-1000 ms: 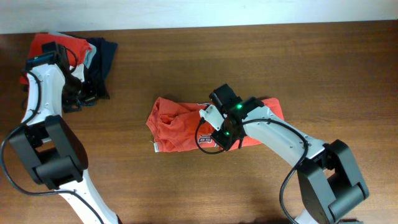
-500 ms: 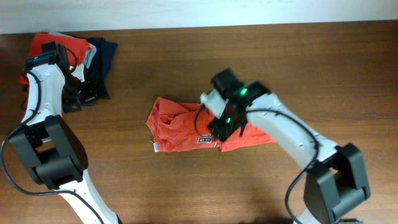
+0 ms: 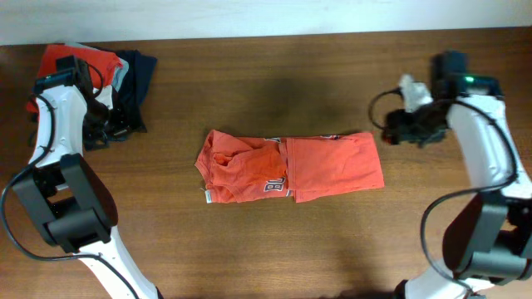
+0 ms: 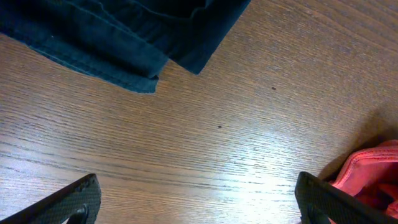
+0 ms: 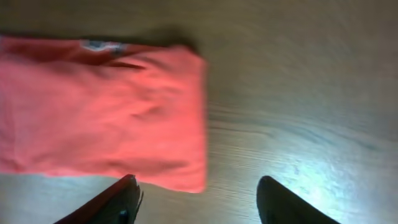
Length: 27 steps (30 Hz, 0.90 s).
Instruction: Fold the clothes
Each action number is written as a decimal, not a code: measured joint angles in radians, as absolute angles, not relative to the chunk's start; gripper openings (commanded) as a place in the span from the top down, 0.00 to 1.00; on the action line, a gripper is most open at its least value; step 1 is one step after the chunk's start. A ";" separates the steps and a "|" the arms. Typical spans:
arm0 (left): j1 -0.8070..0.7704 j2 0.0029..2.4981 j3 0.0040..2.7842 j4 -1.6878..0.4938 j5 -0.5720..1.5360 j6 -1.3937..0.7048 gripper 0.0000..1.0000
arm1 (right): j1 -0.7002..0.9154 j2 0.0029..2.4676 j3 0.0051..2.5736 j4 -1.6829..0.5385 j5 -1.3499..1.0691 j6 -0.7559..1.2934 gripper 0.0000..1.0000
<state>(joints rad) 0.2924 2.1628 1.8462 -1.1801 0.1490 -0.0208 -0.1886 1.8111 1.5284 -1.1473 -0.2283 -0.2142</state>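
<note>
An orange shirt (image 3: 291, 166) lies partly folded in the middle of the wooden table (image 3: 249, 249). Its right half is a smooth rectangle and its left part is rumpled. My right gripper (image 3: 392, 131) hovers just off the shirt's upper right corner, open and empty. In the right wrist view the shirt (image 5: 99, 124) lies ahead and to the left of the open right gripper (image 5: 199, 202). My left gripper (image 3: 106, 131) sits at the far left beside a heap of clothes. It is wide open over bare wood in the left wrist view (image 4: 199, 202).
The heap at the back left holds a red garment (image 3: 62, 58) and a navy one (image 3: 137, 75). The navy cloth (image 4: 124, 31) and a red cloth edge (image 4: 367, 177) show in the left wrist view. The table's far edge (image 3: 266, 35) meets a white wall.
My right gripper has opened, let go of the shirt and swung away from its middle to the right. The shirt's right half now lies flat. The left arm has not moved.
</note>
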 measured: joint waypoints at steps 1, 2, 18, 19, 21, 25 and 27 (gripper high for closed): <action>0.292 2.163 1.846 -1.180 0.149 -0.021 0.01 | -0.212 1.824 1.520 -1.141 -0.243 -0.222 0.35; 0.292 2.163 1.846 -1.180 0.149 -0.021 0.00 | -0.229 1.840 1.512 -1.140 -0.263 -0.235 0.35; 0.292 2.163 1.846 -1.180 0.149 -0.021 0.01 | -0.268 2.092 1.384 -1.005 -0.568 -0.428 0.35; 0.292 2.163 1.846 -1.180 0.149 -0.021 0.01 | -0.268 2.092 1.377 -0.988 -0.590 -0.433 0.35; 0.292 2.163 1.846 -1.180 0.149 -0.021 0.01 | -0.268 2.092 1.360 -0.949 -0.637 -0.446 0.39; 0.292 2.163 1.846 -1.180 0.149 -0.021 0.01 | -0.269 2.094 1.331 -0.914 -0.701 -0.484 0.59; 0.292 2.163 1.846 -1.180 0.149 -0.021 0.00 | -0.269 2.104 1.325 -0.910 -0.714 -0.498 0.74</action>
<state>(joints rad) 0.2920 2.1628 1.8462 -1.1801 0.1486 -0.0208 -0.2691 2.1044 1.3251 -0.9096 -0.7139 -0.4984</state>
